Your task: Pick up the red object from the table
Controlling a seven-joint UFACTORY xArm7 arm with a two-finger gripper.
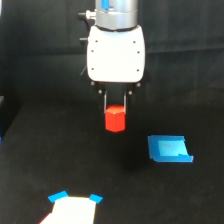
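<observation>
Plainly, a container shows on the black table (30, 165). A red hexagonal block (115, 119) sits between the gripper (115, 107) fingers, clamped at its upper part, hanging below the white gripper body and apparently clear of the surface. A shallow blue tray lies toward the exterior view's right, and a blue-edged pale patch (72, 209) lies near the bottom edge.

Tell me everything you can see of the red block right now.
The small bright red-orange hexagonal block looks short, chunky, faceted and matte, like plastic or painted wood. It sits upright between the two thin dark fingers of the white claw, which grip its upper part. It appears lifted off the matte black table, with a faint shadow below it.
</observation>
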